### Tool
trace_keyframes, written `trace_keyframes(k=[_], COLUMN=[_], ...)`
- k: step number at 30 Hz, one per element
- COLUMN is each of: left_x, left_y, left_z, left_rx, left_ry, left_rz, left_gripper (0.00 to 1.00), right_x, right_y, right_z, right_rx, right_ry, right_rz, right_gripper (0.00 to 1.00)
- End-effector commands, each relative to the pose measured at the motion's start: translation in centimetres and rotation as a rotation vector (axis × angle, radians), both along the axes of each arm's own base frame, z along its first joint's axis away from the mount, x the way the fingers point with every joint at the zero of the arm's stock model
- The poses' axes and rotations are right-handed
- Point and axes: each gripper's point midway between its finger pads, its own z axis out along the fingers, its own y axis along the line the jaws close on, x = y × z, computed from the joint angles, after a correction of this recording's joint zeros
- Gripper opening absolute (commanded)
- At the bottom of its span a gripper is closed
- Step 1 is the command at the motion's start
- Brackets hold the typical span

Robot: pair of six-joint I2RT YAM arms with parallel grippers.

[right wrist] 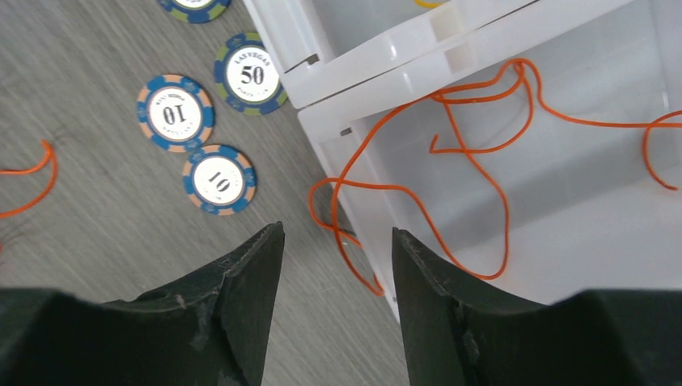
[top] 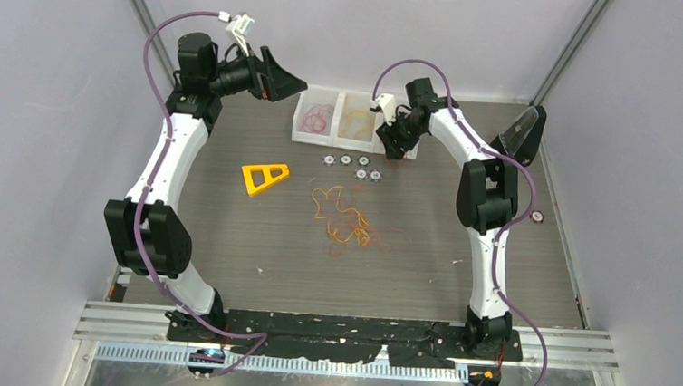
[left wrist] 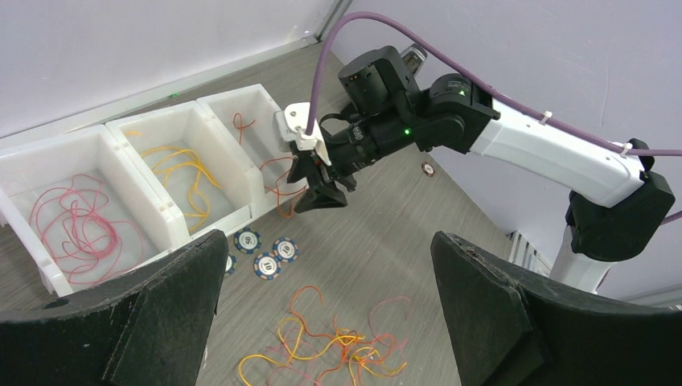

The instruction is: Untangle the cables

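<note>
**Cables (top: 347,221) – one orange strand half out of its bin**

Main tangle of yellow, orange and red mid-table, well apart from both grippers. One orange cable (right wrist: 474,185) draped over the bin (right wrist: 378,88) wall, loop hanging outside. Right gripper (right wrist: 338,232) just beside that loop, jaws partly apart, holding nothing. Left gripper (left wrist: 328,241) raised, wide open, empty. Likely best: pinch the loop low, lift over the wall, release inside. Poker chips (right wrist: 219,178) close by, to be avoided; yellow frame (top: 264,177) left of the tangle.

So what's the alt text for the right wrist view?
A thin orange cable drapes over the wall of a white plastic bin, one loop spilling out over the grey table. Two black fingers hang open above it, blue-rimmed poker chips nearby.
</note>
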Motion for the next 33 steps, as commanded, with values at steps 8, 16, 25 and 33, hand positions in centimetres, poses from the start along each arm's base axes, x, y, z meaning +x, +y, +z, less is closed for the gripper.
trace_keyframes(k=[8, 16, 25, 33], left_x=[0.0, 0.1, 0.6, 0.5], left_y=[0.6, 0.8, 1.2, 1.5], left_z=[2.0, 1.9, 1.6, 1.2], left_rx=[0.003, 0.003, 0.0, 0.001], left_ry=[-0.064, -0.063, -0.056, -0.045], left_rz=[-0.013, -0.011, -0.005, -0.001], left_gripper=[1.0, 1.0, 1.0, 1.0], right_x=[3.6, 5.5, 11.4, 12.5], right_y=[-0.8, 0.1, 0.3, 0.1], right_z=[2.1, 7.6, 10.8, 8.7], right_rx=[-0.067, 0.014, 0.032, -0.048], right_ry=[-0.17, -0.292, -0.565, -0.687], right_rz=[-0.005, -0.045, -0.109, -0.012], right_gripper=[0.12, 0.05, 0.05, 0.05])
